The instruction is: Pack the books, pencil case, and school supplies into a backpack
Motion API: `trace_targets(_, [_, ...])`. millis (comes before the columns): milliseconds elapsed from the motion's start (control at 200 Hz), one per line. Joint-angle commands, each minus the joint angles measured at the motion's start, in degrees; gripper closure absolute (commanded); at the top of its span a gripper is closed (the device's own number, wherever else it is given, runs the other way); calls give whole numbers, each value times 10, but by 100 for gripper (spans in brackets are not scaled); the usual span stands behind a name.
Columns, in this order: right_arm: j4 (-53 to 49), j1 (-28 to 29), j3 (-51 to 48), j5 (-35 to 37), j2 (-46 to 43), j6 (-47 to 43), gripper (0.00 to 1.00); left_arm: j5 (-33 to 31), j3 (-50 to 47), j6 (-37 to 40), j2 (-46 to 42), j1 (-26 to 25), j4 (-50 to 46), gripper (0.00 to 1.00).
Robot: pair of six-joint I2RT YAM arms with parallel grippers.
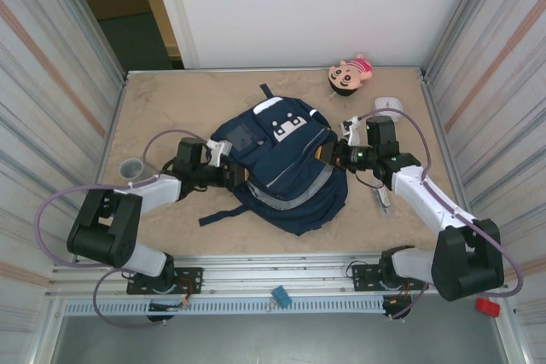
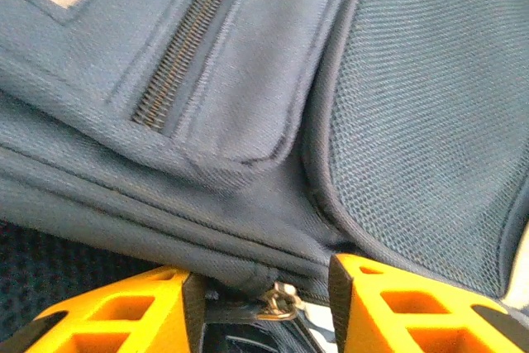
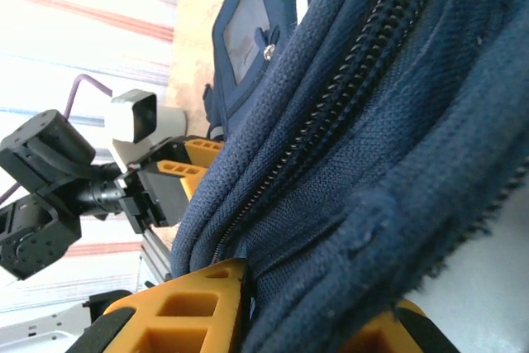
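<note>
Orange fingers (image 3: 198,307) of the right gripper (image 3: 318,295) sit closest in the right wrist view. They are clamped on a thick fold of the backpack (image 3: 388,163), and navy cloth packs the whole gap between them. Zip teeth (image 3: 347,80) run closed along the ridge above the fold.

Left wrist view: left gripper (image 2: 263,303) is at the bag's seam, fingers (image 2: 124,320) apart. Small metal zip pull (image 2: 277,302) hangs in the gap, touching neither finger as far as shows. Above it is a zipped pocket (image 2: 240,80), with a mesh panel (image 2: 421,121) at 3 o'clock.

Top view:
- Backpack lies flat near the middle of the table (image 1: 171,100), front face up, white patches toward 12 o'clock. One strap (image 1: 222,215) trails off toward 8 o'clock.
- Left gripper meets the bag's edge at 9 o'clock. Right gripper holds the edge at 3 o'clock.
- Bag's inside is hidden, so its contents cannot be told.
- Grey cup (image 1: 131,169) stands upright at 9 o'clock of the bag, beyond the left arm, near the table's side edge. Mouth is up. Whatever is inside is too small to tell.
- Doll (image 1: 350,76) lies at 1 o'clock by the far edge, well apart from the bag.
- Small white object (image 1: 388,105) sits at 2 o'clock, just beyond the right gripper.
- Slim pale item (image 1: 384,198) at 4 o'clock pokes out from under the right forearm. It is mostly hidden and cannot be named.
</note>
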Motion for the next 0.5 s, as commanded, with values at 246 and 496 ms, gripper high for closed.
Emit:
trace_targets(246, [1, -12, 31, -29, 17, -28, 84, -20, -17, 85, -22, -3, -12, 40])
trace_targets(496, [-6, -13, 34, -30, 14, -29, 84, -32, -7, 141, -5, -12, -17, 62])
